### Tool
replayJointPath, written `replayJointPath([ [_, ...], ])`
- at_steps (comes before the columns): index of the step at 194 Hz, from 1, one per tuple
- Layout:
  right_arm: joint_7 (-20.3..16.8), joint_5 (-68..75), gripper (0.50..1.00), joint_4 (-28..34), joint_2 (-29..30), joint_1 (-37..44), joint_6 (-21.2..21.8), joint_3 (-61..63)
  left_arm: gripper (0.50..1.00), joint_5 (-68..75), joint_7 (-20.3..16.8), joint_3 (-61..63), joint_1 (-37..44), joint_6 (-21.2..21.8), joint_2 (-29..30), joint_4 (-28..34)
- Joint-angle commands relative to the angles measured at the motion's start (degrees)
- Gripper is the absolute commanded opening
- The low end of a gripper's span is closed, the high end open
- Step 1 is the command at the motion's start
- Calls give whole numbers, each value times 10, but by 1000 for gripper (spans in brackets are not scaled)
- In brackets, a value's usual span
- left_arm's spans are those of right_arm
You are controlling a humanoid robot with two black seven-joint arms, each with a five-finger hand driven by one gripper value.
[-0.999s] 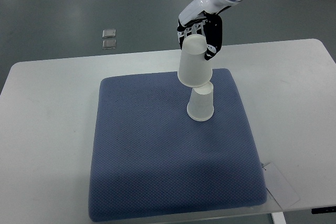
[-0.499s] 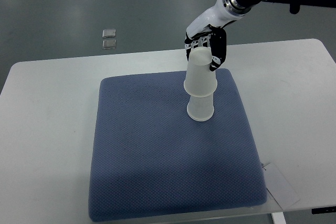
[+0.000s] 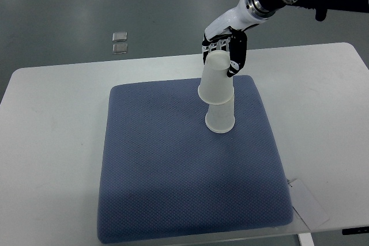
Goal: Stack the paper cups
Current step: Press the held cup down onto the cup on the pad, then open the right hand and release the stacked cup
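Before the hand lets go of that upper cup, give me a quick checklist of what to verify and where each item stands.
1. Right hand grasps the upper paper cup: ok.
2. Upper cup is seated over the lower paper cup: cannot tell; it overlaps the lower cup's top.
3. Upper cup is lined up straight: not ok; it leans to the picture's left.
4. Lower cup stands upside down on the blue mat: ok.
5. Mat around the stack is free of other things: ok.
6. Left hand clear of the stack: ok; not in view.
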Motion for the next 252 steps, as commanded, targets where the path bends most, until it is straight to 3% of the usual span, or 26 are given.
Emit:
replayJointPath([
  [1,0,1,721,0,0,-1,-1,-1,1000,0,0,0,0,0,0,1],
  [252,-1,-8,811,-5,-8,-27,-20,-8,1000,0,0,0,0,0,0,0],
])
